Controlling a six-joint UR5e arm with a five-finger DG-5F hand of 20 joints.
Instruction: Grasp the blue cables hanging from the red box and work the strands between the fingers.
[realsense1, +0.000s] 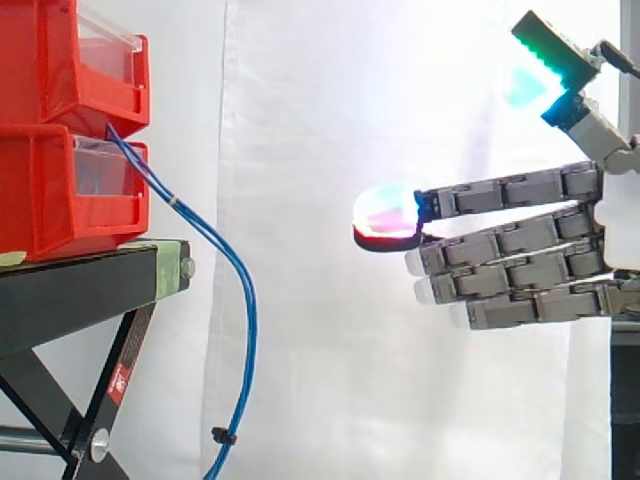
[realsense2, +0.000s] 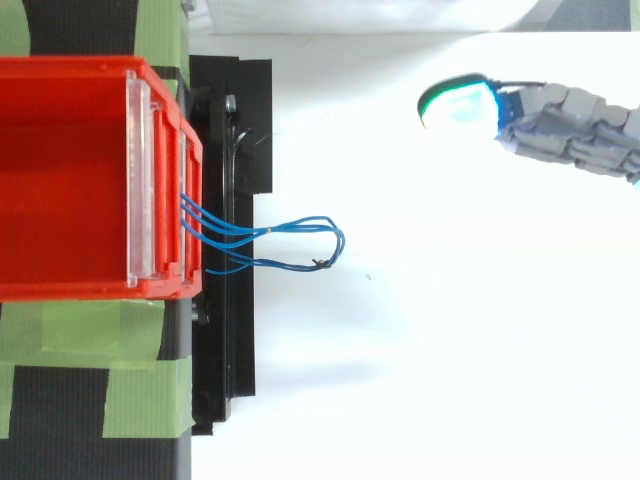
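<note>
**Side and top views: approach stage.** The hand (realsense1: 520, 245) is released. Its fingers are straight and stacked level, pointing toward 9 o'clock in the side view, with nothing between them. The leading fingertip pad (realsense1: 388, 215) glows white and red.

The blue cables (realsense1: 245, 330) emerge where the two stacked red boxes (realsense1: 60, 190) meet. They bow outward past the edge of the black stand (realsense1: 80, 285) and fall toward 6 o'clock, well apart from the hand. In the top view the strands (realsense2: 290, 228) form a narrow loop reaching toward 3 o'clock from the box front, at about 8 o'clock from the hand. A small black tie (realsense1: 222, 435) bundles them low down.

Judged from their thinness and free sag, the strands are light, limp and smooth-jacketed. They are likely to swing away at a touch and to slip through loose fingers. The most favourable hold appears to be the outermost part of the bow, at mid-height, where the strands run close together and hang free of the stand. A hard pull could strain the anchorage in the box.
</note>
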